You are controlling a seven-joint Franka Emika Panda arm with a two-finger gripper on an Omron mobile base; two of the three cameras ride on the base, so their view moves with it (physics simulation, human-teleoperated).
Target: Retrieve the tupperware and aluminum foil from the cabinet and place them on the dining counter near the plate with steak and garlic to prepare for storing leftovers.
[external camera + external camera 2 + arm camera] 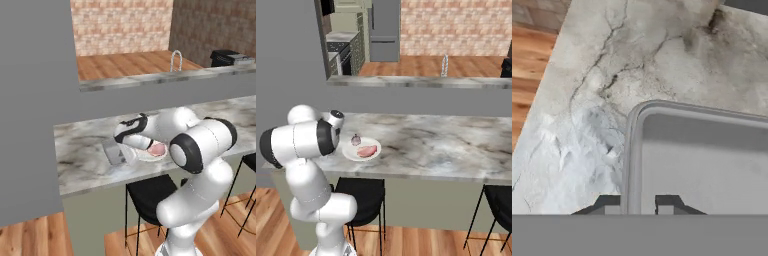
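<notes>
Grey tupperware (697,165) gripped at its rim over the dining counter (446,145).
Gripper (639,207) was clamped on the tub's wall near the counter's left end, beside the plate (361,149); its long axis couldn't be told.

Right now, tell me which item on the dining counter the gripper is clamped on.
The tupperware: the gripper pinches its rim wall between both fingers. The steak and garlic lie untouched on the plate beside it.

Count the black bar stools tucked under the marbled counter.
2. One black bar stool stands below the round white plate; a second stool is at the right edge. More may be hidden.
</notes>
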